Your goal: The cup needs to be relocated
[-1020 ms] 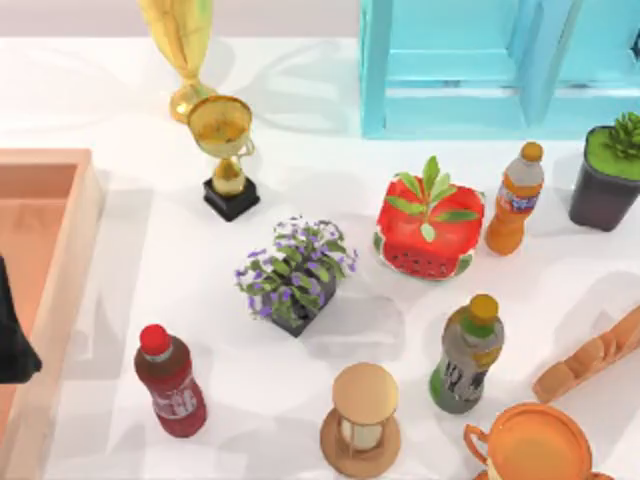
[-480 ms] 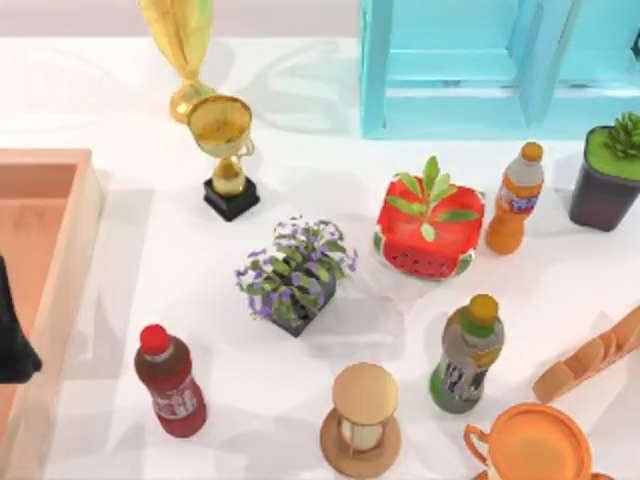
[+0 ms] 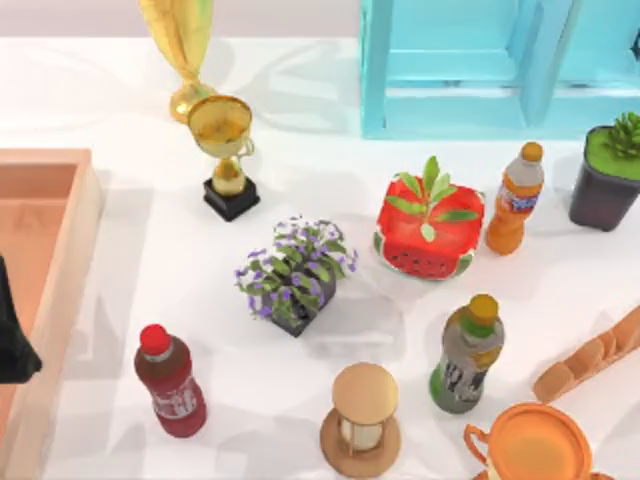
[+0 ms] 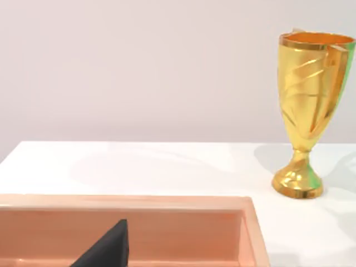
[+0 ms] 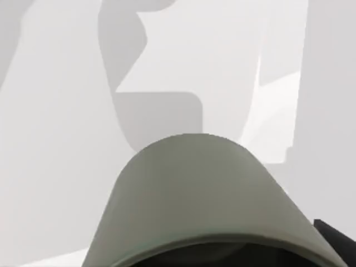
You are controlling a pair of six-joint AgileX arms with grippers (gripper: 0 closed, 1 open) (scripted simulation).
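The cup (image 5: 206, 206), grey-green with a rounded wall, sits very close in the right wrist view, above the white table and its shadows. My right gripper is shut on it, and one dark fingertip (image 5: 336, 236) shows beside its rim. My left gripper (image 3: 12, 335) hangs parked at the table's left edge, over the wooden tray (image 3: 70, 230); its dark tip (image 4: 108, 247) appears in the left wrist view above the tray's inside.
Many things crowd the table: a gold goblet (image 3: 180, 50), a trophy (image 3: 225, 150), a purple flower pot (image 3: 295, 275), a watermelon planter (image 3: 428, 230), a red bottle (image 3: 172, 385), an hourglass (image 3: 362, 420), a green bottle (image 3: 468, 355), an orange bottle (image 3: 515, 200), bread (image 3: 590, 355), an orange pot (image 3: 530, 445), a teal shelf (image 3: 480, 70).
The shadows at the table's right side have shifted slightly. Nothing standing on the table has moved, and the left arm is still.
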